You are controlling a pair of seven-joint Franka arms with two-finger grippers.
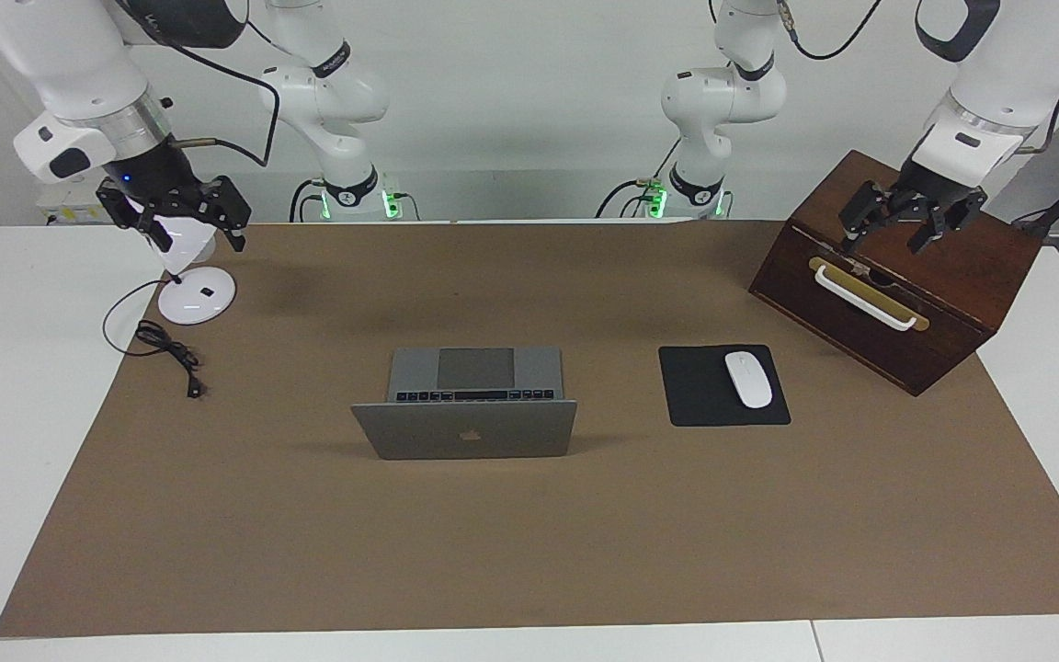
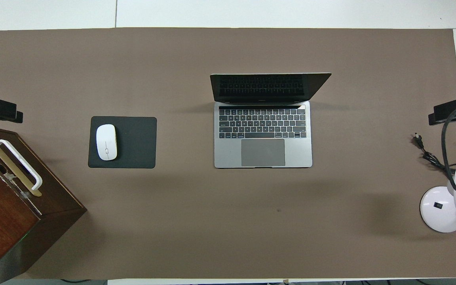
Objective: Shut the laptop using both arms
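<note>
On the brown worktop (image 1: 529, 552) one laptop (image 1: 467, 418) stands open at the middle, its lid upright and its keyboard toward the robots. Beside the laptop, toward the left arm's end, lies one black mouse pad (image 1: 709, 405) with one white mouse (image 1: 747, 379) on it, and further that way one wooden box (image 1: 897, 271). Toward the right arm's end stands one white lamp (image 1: 196, 294). Two arms wait. One left end effector (image 1: 906, 225) hangs over the box, fingers spread wide; one right end effector (image 1: 185, 221) hangs over the lamp, also wide, both holding nothing.
</note>
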